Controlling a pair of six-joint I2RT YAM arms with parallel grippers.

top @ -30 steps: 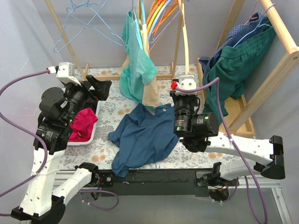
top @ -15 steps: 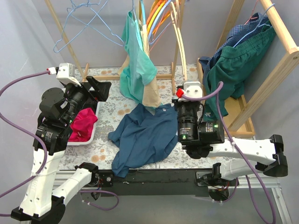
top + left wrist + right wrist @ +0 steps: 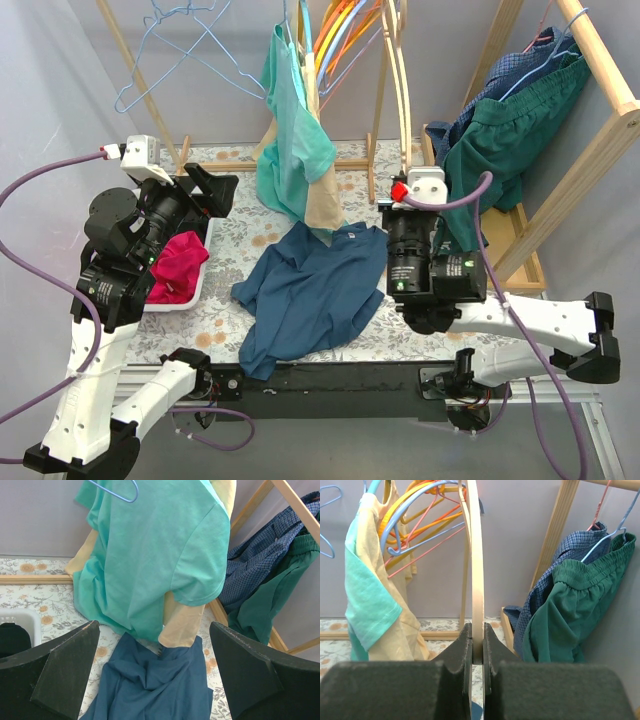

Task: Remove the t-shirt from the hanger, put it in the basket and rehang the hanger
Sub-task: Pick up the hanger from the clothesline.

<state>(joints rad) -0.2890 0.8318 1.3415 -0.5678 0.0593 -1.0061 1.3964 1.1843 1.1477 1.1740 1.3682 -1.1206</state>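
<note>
A dark blue t-shirt (image 3: 310, 295) lies crumpled on the flowered table, off any hanger; the left wrist view shows this t-shirt (image 3: 155, 690) below my fingers. A bare wooden hanger (image 3: 400, 90) hangs from the back rail, and my right gripper (image 3: 477, 645) is shut on its lower end, the hanger (image 3: 476, 570) rising straight up between the jaws. In the top view the right gripper (image 3: 412, 178) sits right of the shirt. My left gripper (image 3: 215, 185) hovers open over the table's left side, holding nothing, with its jaws (image 3: 153, 626) wide apart.
A teal t-shirt (image 3: 295, 140) over a yellow one (image 3: 322, 208) hangs at the back centre. Coloured hangers (image 3: 345, 30) and blue wire hangers (image 3: 180, 50) hang along the rail. Green shorts (image 3: 510, 130) hang on the right rack. A white bin (image 3: 198, 290) holds red cloth.
My right arm has shifted to the right, swinging the wooden hanger's lower end with it. The left arm and the blue t-shirt have stayed still.
</note>
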